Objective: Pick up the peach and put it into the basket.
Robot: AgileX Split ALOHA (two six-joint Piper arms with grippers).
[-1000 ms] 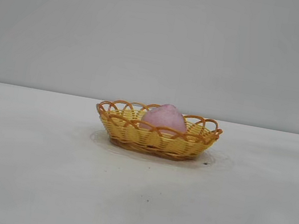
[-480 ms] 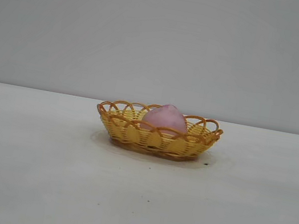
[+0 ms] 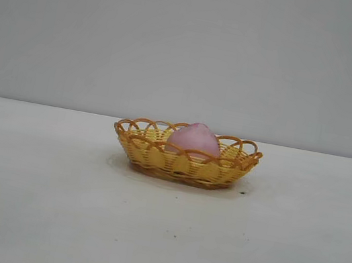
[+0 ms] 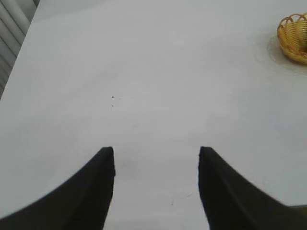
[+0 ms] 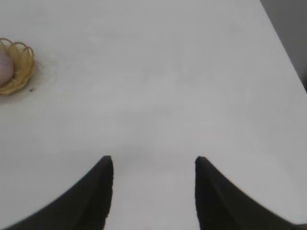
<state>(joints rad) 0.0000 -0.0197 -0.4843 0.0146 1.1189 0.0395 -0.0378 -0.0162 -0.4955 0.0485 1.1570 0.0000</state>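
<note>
Table white, bare around basket – basket at centre. Peach sits inside basket, slightly toward 3 o'clock. Left gripper and right gripper – fingers spread, holding nothing, well apart from basket.

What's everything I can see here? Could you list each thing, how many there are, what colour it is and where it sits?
peach: one, dusty pink, lying inside the basket, its top showing above the rim.
basket: one, yellow-tan wicker with an orange-brown looped rim, standing at the middle of the table.
table: one, white, with a few small dark specks on it.
wall: one, plain grey, behind the table.
left gripper: one, black fingers, open and empty, over bare table well away from the basket.
right gripper: one, black fingers, open and empty, over bare table well away from the basket.
</note>
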